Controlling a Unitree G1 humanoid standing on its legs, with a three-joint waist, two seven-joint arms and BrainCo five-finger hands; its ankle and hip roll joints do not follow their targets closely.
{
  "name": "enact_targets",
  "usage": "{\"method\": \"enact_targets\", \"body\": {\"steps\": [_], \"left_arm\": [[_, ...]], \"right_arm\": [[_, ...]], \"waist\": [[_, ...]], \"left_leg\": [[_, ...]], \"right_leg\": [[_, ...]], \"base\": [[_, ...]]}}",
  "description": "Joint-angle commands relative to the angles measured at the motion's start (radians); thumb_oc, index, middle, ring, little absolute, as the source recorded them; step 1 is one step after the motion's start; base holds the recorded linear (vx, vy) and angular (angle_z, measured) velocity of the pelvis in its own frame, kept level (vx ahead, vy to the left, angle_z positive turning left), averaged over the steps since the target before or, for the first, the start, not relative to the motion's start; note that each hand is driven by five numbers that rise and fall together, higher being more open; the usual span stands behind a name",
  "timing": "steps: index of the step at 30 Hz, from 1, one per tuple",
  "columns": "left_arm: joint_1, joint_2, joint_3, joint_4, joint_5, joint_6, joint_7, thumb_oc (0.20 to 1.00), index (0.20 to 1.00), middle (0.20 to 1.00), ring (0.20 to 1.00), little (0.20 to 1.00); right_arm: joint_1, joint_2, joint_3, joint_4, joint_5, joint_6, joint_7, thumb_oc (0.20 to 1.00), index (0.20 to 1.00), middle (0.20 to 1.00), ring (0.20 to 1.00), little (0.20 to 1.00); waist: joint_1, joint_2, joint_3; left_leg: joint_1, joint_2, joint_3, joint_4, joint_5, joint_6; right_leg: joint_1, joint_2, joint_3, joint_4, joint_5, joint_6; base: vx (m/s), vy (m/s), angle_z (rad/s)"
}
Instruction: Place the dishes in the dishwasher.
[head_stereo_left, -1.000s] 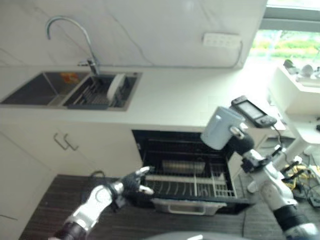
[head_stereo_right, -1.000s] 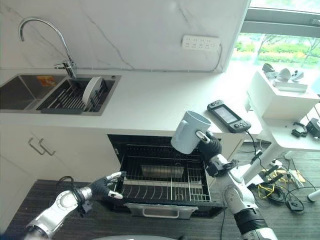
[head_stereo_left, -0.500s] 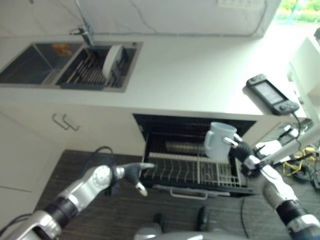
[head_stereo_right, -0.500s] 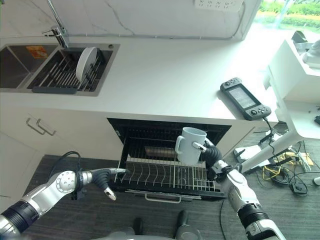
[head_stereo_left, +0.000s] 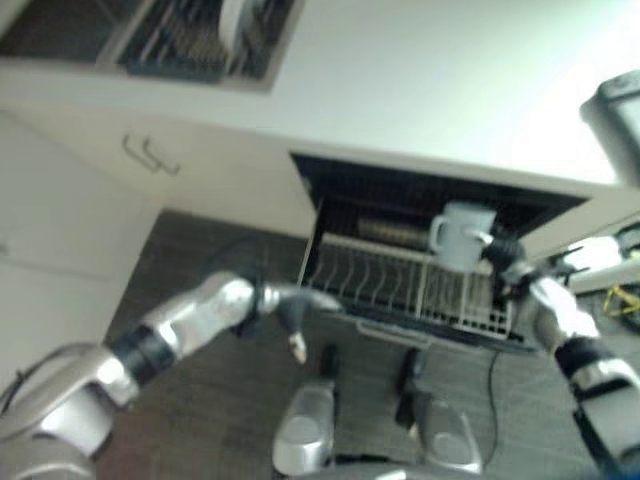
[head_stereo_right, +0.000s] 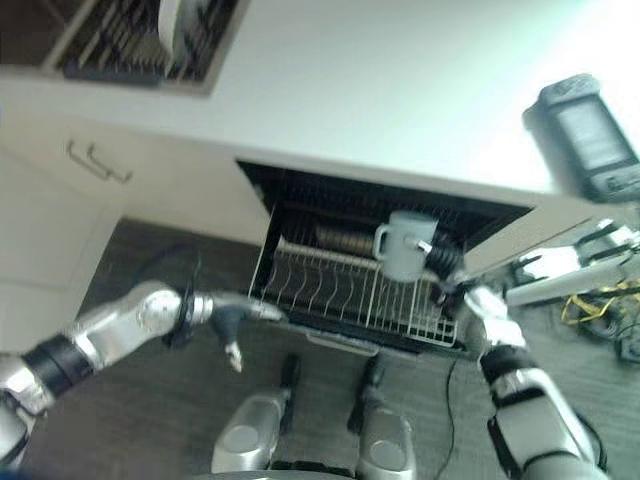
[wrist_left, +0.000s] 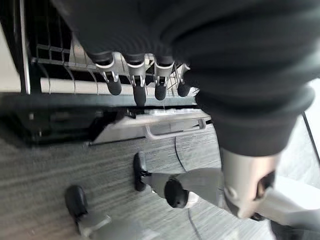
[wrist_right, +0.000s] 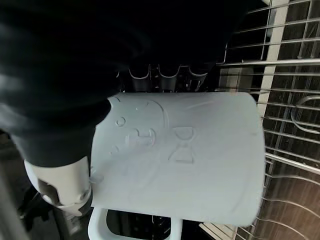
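Both eye views look steeply down from the head onto the pulled-out dishwasher rack (head_stereo_right: 350, 295) and the countertop (head_stereo_right: 400, 90), sharing nearly everything. Each wrist view looks along its own hand from very close, both facing that rack.

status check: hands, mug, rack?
Right hand shut on pale blue ceramic mug, tilted over pulled-out wire dishwasher rack. Left hand open, fingers at the rack's front edge. Nothing blocking the rack below.
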Motion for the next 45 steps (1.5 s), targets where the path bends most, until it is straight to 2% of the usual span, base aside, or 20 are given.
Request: {"method": "enact_targets", "body": {"steps": [1,7,11,22,27,33,41,43,44,45], "left_arm": [[0.076,0.042,-0.037,-0.016,0.056,-0.021,-0.002,1.000,1.000,1.000,1.000,1.000],[-0.020,0.055,-0.067,-0.040,0.059,0.016,0.034,1.000,1.000,1.000,1.000,1.000],[-0.045,0.066,-0.065,-0.054,0.054,0.021,0.043,1.000,1.000,1.000,1.000,1.000],[-0.079,0.090,-0.085,-0.062,0.047,0.032,0.084,1.000,1.000,1.000,1.000,1.000],[-0.113,0.100,-0.107,-0.080,0.045,0.048,0.106,1.000,1.000,1.000,1.000,1.000],[-0.130,0.088,-0.117,-0.096,0.035,0.066,0.124,1.000,1.000,1.000,1.000,1.000],[-0.125,0.074,-0.150,-0.066,0.042,0.075,0.163,1.000,1.000,1.000,1.000,1.000],[-0.123,0.072,-0.148,-0.069,0.041,0.078,0.159,1.000,1.000,1.000,1.000,1.000],[-0.121,0.070,-0.149,-0.067,0.043,0.078,0.163,1.000,1.000,1.000,1.000,1.000],[-0.121,0.070,-0.149,-0.067,0.043,0.078,0.163,1.000,1.000,1.000,1.000,1.000]], "right_arm": [[-0.017,-0.023,-0.016,-0.022,0.019,-0.046,-0.020,0.200,0.200,0.200,0.200,0.200],[-0.154,-0.066,-0.001,0.077,-0.022,-0.015,-0.043,0.200,0.200,0.200,0.200,0.200],[-0.195,-0.076,-0.006,0.117,-0.021,-0.017,-0.057,0.200,0.200,0.200,0.200,0.200],[-0.269,-0.089,-0.022,0.240,-0.053,-0.021,-0.098,0.200,0.200,0.200,0.200,0.200],[-0.322,-0.076,-0.004,0.289,-0.058,-0.031,-0.112,0.200,0.200,0.200,0.200,0.200],[-0.369,-0.057,0.025,0.313,-0.082,-0.021,-0.111,0.200,0.200,0.200,0.200,0.200],[-0.384,-0.026,0.036,0.333,-0.107,0.017,-0.128,0.200,0.200,0.200,0.200,0.200],[-0.379,-0.026,0.029,0.346,-0.104,0.029,-0.143,0.514,0.514,0.514,0.514,0.514],[-0.379,-0.025,0.027,0.352,-0.109,0.033,-0.150,1.000,1.000,1.000,1.000,1.000],[-0.379,-0.025,0.027,0.352,-0.109,0.033,-0.150,1.000,1.000,1.000,1.000,1.000]], "waist": [[0.020,-0.041,-0.089],[0.015,-0.027,-0.038],[0.006,-0.018,-0.015],[0.014,-0.003,-0.004],[0.017,0.024,-0.004],[0.019,0.055,-0.004],[0.018,0.061,-0.004],[0.018,0.064,-0.004],[0.018,0.066,-0.004],[0.018,0.066,-0.004]], "left_leg": [[-0.076,0.066,0.046,0.085,0.003,-0.036],[-0.178,0.058,0.047,0.171,-0.014,-0.027],[-0.223,0.054,0.050,0.199,-0.020,-0.019],[-0.249,0.049,0.081,0.184,-0.008,-0.008],[-0.282,0.038,0.080,0.180,0.000,-0.006],[-0.301,0.026,0.090,0.169,0.007,-0.002],[-0.306,0.021,0.102,0.170,0.008,0.004],[-0.306,0.020,0.104,0.167,0.010,0.005],[-0.304,0.021,0.105,0.164,0.012,0.005],[-0.304,0.021,0.105,0.164,0.012,0.005]], "right_leg": [[0.026,-0.155,0.075,0.129,-0.106,0.146],[-0.094,-0.159,0.111,0.213,-0.119,0.128],[-0.165,-0.150,0.145,0.268,-0.133,0.115],[-0.211,-0.144,0.151,0.274,-0.123,0.123],[-0.252,-0.146,0.155,0.290,-0.125,0.120],[-0.279,-0.153,0.158,0.293,-0.126,0.119],[-0.285,-0.150,0.166,0.284,-0.117,0.121],[-0.286,-0.149,0.164,0.284,-0.117,0.121],[-0.285,-0.148,0.164,0.283,-0.117,0.120],[-0.285,-0.148,0.164,0.283,-0.117,0.120]], "base": [[-0.21,0.009,-0.03],[-0.12,0.032,0.04],[-0.08,0.039,-0.07],[-0.05,-0.017,-0.05],[-0.03,0.006,-0.01],[-0.04,0.046,-0.04],[-0.01,0.014,-0.02],[0.00,0.000,0.00],[0.00,0.000,0.00],[0.00,0.000,0.00]]}}
